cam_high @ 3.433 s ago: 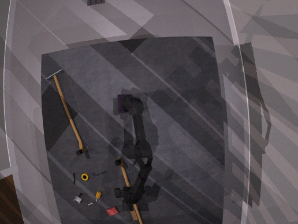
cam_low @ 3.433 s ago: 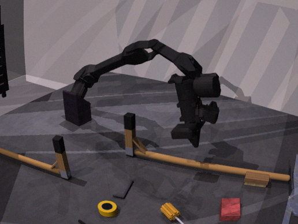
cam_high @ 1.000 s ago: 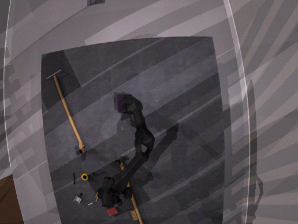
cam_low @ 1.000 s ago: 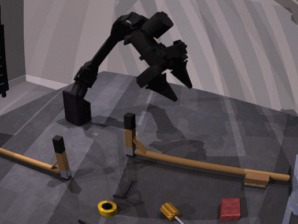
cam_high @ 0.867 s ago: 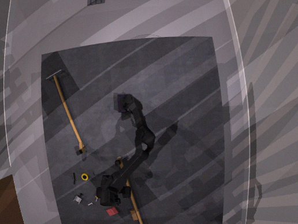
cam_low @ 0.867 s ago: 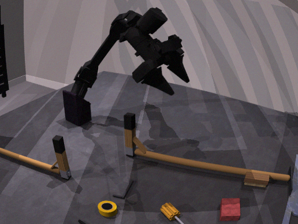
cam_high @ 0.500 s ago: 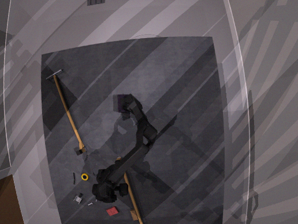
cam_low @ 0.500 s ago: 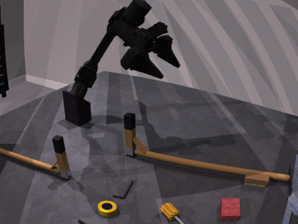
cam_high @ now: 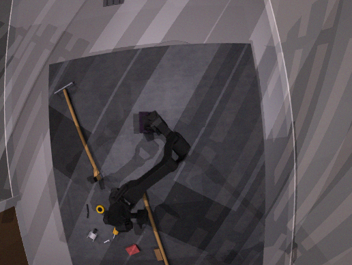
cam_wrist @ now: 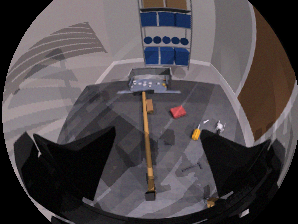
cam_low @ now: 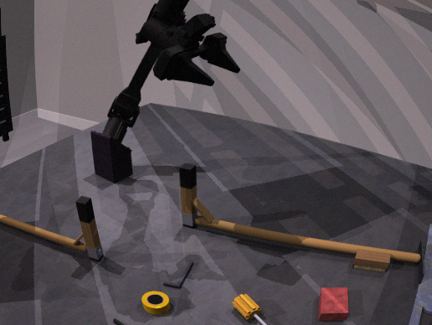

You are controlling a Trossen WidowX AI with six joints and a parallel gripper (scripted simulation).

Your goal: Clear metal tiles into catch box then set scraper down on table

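A scraper with a wooden handle (cam_high: 155, 227) (cam_low: 272, 238) (cam_wrist: 146, 130) lies on the table; its upright grip has a black top (cam_low: 187, 177) (cam_wrist: 150, 195). Its wide blade (cam_low: 420, 264) (cam_wrist: 172, 92) is at the near edge of the steel plate (cam_low: 424, 299). Several small pale tiles (cam_wrist: 141, 83) show on the plate in the wrist view, with the grey catch box (cam_wrist: 150, 71) behind. A second scraper (cam_high: 78, 130) (cam_low: 42, 233) lies farther left; which is longer I cannot tell. My gripper (cam_low: 225, 78) (cam_wrist: 160, 132) is open and empty, high above the table.
A wooden block (cam_high: 159, 254) (cam_low: 372, 260) (cam_wrist: 150, 106) lies beside the handle. Also about are a red block (cam_high: 132, 249) (cam_low: 333, 303) (cam_wrist: 178, 111), yellow tape roll (cam_high: 99, 209) (cam_low: 156, 302), yellow-handled tool (cam_high: 115, 231) (cam_low: 246, 306) (cam_wrist: 196, 134) and black hex key (cam_low: 184, 276) (cam_wrist: 192, 168).
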